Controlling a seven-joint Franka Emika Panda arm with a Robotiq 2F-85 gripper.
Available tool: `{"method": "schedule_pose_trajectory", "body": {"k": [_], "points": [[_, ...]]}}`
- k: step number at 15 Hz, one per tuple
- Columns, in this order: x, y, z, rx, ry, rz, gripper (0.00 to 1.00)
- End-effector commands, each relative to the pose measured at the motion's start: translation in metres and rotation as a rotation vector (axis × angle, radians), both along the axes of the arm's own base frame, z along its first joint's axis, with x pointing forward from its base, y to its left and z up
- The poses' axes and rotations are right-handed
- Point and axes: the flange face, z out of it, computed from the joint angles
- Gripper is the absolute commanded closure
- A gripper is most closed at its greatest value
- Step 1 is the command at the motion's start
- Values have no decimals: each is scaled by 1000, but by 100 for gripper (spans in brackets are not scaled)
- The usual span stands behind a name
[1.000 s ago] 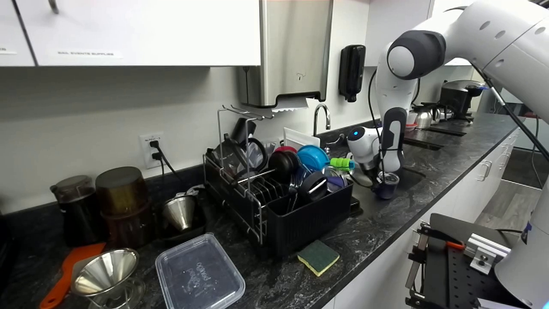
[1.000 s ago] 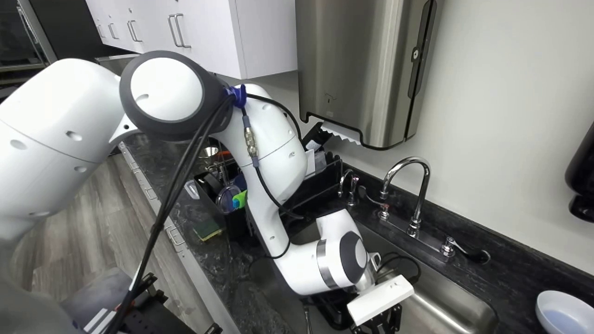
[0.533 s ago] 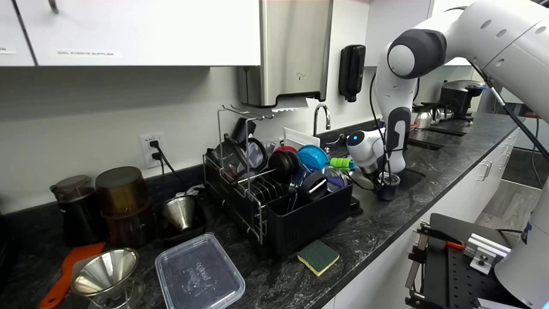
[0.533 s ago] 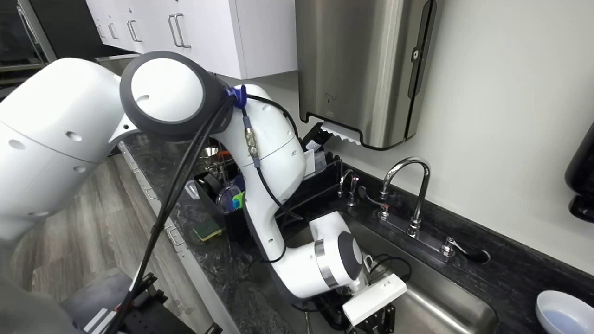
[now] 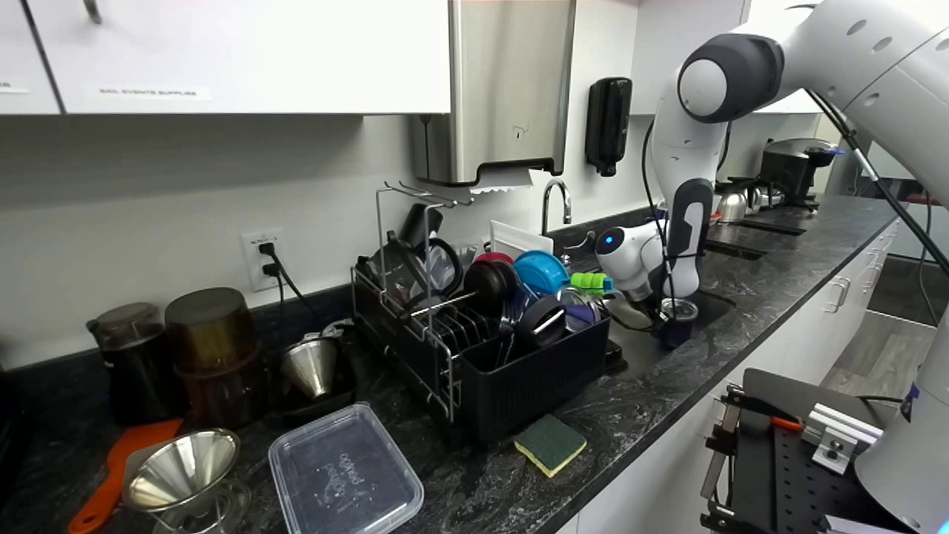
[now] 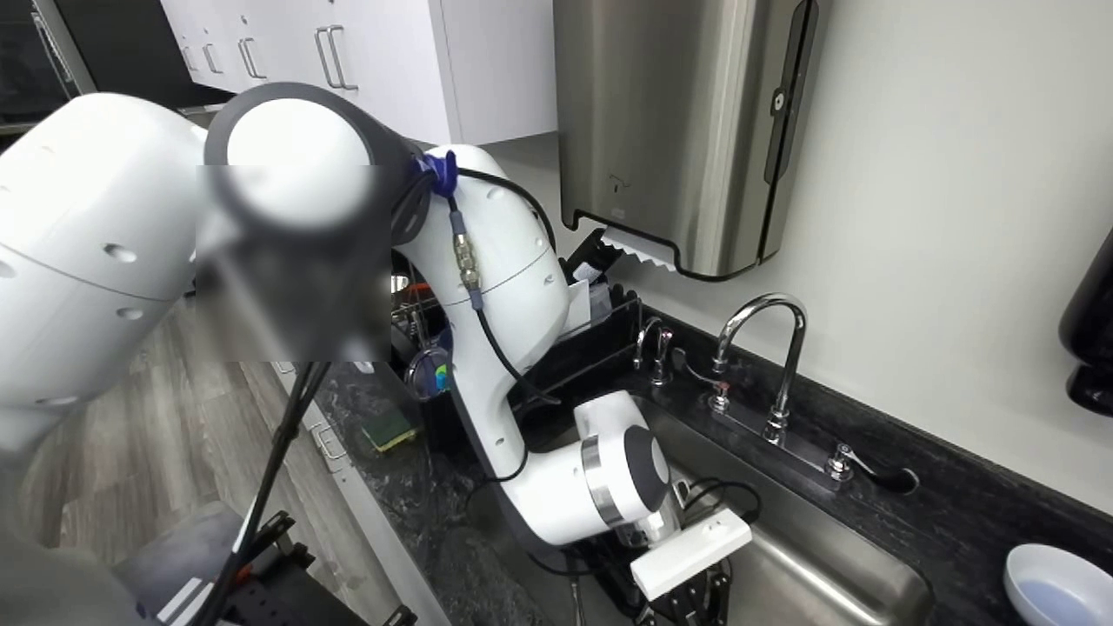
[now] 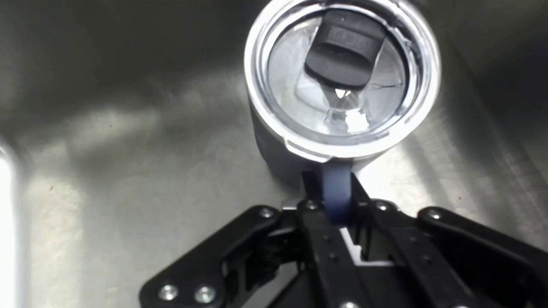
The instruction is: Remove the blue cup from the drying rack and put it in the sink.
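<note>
The dark blue cup (image 5: 678, 326) has a steel rim and a clear lid with a black slider. It stands upright within the sink (image 5: 643, 345). In the wrist view the cup (image 7: 342, 107) shows over the steel sink floor (image 7: 150, 205). My gripper (image 7: 333, 184) is shut on the cup's blue handle, a finger on each side. I cannot tell whether the cup's base touches the sink floor. In an exterior view the gripper (image 6: 691, 600) is partly cut off by the lower edge. The black drying rack (image 5: 530, 386) is beside the sink.
The rack holds a bright blue bowl (image 5: 540, 273), a green brush (image 5: 589, 282) and dark dishes. A sponge (image 5: 550, 445) lies in front of it. A chrome faucet (image 6: 787, 365) rises behind the sink. A white bowl (image 6: 1056, 591) sits on the far counter.
The arm and the held cup have shifted slightly right in an exterior view that shows the rack. In the opposite exterior view the wrist has moved slightly left. The grip has not visibly changed.
</note>
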Motion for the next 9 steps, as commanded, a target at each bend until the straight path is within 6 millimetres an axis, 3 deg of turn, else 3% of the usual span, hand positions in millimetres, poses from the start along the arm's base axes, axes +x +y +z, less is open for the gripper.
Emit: {"method": "schedule_pose_trajectory", "body": {"k": [1, 2, 9], "points": [[-4, 5, 15, 23, 37, -16, 58], [-4, 5, 17, 28, 44, -22, 57], [-1, 9, 34, 40, 59, -40, 9]]}}
